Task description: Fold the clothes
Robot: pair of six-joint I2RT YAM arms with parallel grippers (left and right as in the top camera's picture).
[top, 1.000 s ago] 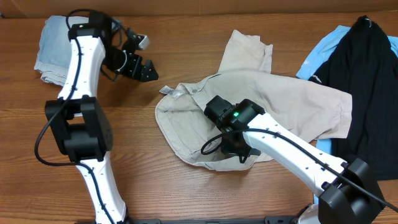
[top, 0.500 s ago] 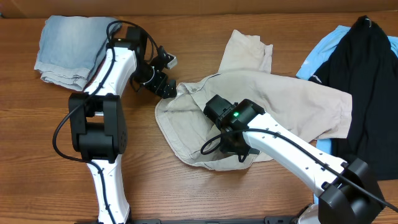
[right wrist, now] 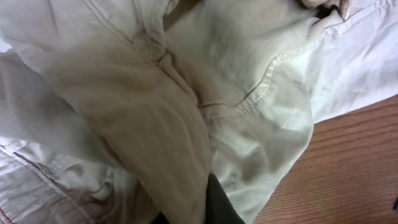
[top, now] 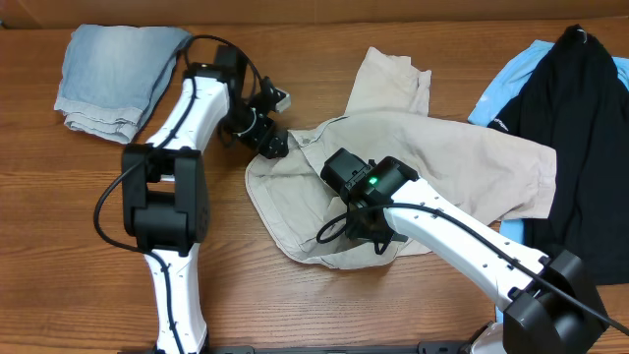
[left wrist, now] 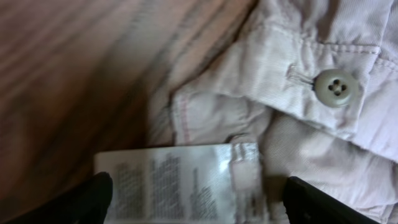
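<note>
Beige cotton garment (top: pixel 462 157) lies crumpled in the middle of the brown wooden desk (top: pixel 59 216). Left gripper (top: pixel 276 146) hovers at its waistband corner, jaws wide, straddling the white printed label (left wrist: pixel 180 180) near a pale button (left wrist: pixel 336 87). Right gripper (top: pixel 376 239) sits on the garment's near edge, jaws closed against bunched cloth.

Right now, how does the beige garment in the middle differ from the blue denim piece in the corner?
The beige garment lies spread and rumpled mid-table; the denim piece sits folded compactly at the far left corner. The beige garment covers more table than the denim piece. The left gripper and right gripper are both at the beige garment; neither touches the denim piece. Both rest on the wooden table.
</note>
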